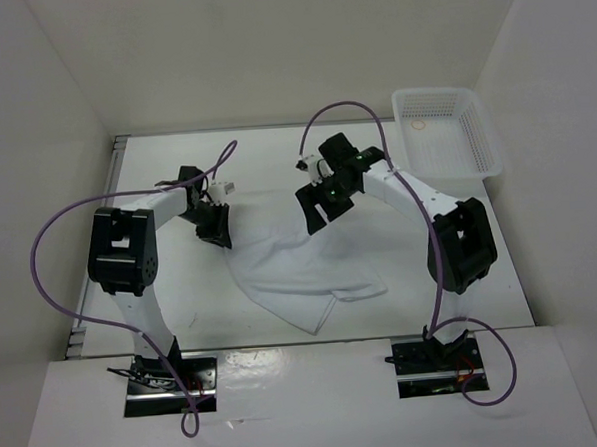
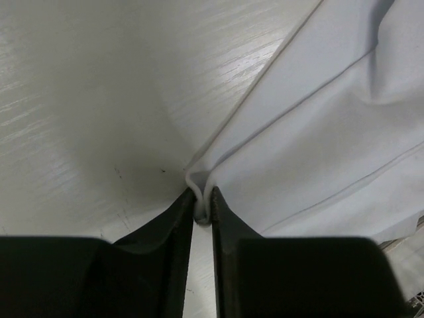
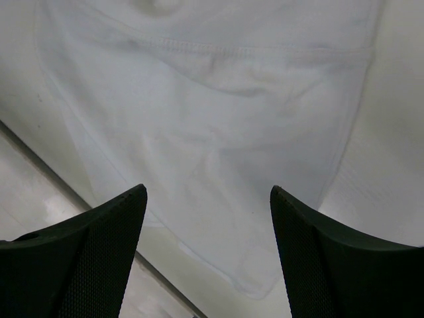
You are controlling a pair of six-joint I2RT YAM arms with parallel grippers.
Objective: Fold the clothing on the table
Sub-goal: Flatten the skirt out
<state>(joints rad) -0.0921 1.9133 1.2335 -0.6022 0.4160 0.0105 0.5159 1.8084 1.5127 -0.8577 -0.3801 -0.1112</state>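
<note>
Left hand: our left hand (image 2: 202,202) is clenched on a small gathered fold at the edge of the clothing (image 2: 318,132). Its dark fingers (image 2: 175,228) almost meet, squeezing a nub of white cloth low over the worktop (image 2: 86,99).
Why this grip: we judge that an edge pinch gives a handle for lifting one side and carrying it over without dragging the middle.
Right hand: our right hand (image 3: 209,199) is released, fingers spread wide with nothing between them. It hovers above the cloth, where a stitched hem runs across below it.
Why it hangs there: we judge it is placed to drop onto the opposite edge, since two matching holds would keep the fold line straight.
Clothing: seen from above, it lies rumpled near the middle of the worktop, between the two arms, with a lobe trailing toward the near edge. Long creases fan out from the left hand's pinch, which suggests slight tension there.
Basket: a white mesh basket (image 1: 451,163) sits at the far right corner, well apart from the cloth.
Progress: no tidy fold shows yet, so we judge the work is at an early stage.
Risk: the fabric is thin, so a narrow pinch could slip once lifted.
</note>
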